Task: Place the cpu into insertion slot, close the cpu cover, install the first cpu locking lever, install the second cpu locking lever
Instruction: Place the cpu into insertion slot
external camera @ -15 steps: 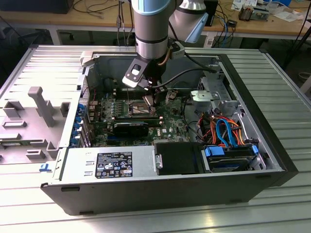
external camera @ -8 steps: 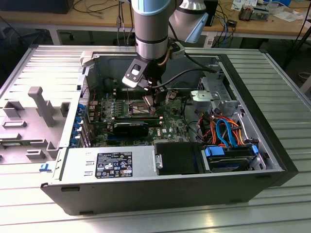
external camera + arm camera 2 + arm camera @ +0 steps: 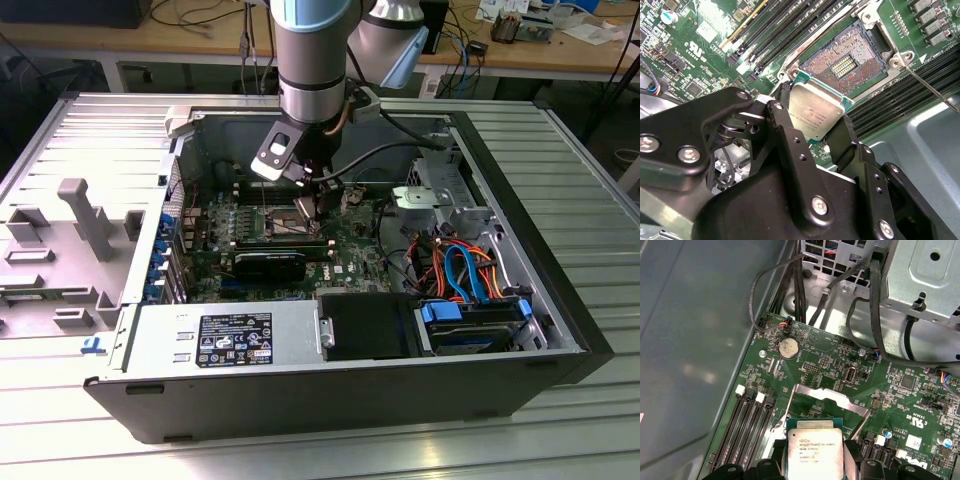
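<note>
My gripper (image 3: 816,131) is shut on the cpu (image 3: 816,111), a small square chip with a dull silver top and a green edge, one black finger (image 3: 785,125) on each side. The chip hangs tilted just above the insertion slot (image 3: 844,59), whose dark pin field lies bare inside its silver rim. In the first wrist view the cpu (image 3: 815,450) sits between the fingers, and the cpu cover (image 3: 826,396) stands swung open beyond it. A thin locking lever (image 3: 930,89) sticks out beside the slot. In the exterior view the gripper (image 3: 313,205) hovers over the slot (image 3: 285,220) inside the case.
Long black memory slots (image 3: 790,37) flank the socket. A black fan shroud (image 3: 272,265) lies near the socket, a power supply (image 3: 225,340) along the case front, and a drive cage with coloured cables (image 3: 465,270) at the exterior view's right. Black cables (image 3: 790,290) run along the case wall.
</note>
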Robot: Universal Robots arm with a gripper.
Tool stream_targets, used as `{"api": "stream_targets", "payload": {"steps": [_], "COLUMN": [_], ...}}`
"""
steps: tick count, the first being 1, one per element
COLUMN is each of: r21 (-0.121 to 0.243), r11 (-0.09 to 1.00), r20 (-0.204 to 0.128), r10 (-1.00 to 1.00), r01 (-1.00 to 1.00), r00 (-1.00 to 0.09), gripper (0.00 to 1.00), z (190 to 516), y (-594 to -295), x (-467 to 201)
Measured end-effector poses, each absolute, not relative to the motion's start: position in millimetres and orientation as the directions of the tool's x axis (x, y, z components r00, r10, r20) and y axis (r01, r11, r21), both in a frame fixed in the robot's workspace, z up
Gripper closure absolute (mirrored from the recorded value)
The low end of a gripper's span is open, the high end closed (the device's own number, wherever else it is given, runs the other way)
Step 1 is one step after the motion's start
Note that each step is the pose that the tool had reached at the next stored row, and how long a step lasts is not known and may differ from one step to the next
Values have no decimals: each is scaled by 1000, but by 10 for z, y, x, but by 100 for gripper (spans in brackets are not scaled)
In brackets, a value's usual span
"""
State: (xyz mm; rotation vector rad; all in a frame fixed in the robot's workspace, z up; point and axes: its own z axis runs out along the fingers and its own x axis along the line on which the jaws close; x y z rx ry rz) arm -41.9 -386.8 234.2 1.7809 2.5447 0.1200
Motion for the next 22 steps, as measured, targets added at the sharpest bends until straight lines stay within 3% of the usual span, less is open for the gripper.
{"api": "stream_targets", "payload": {"steps": [22], "r21": [82], "r11": [320], "r20": [17], "r10": [947], "r01": [944], "r00": [-322], "gripper": [46], "z": [2321], "y": [-3868], "x": [-421]}}
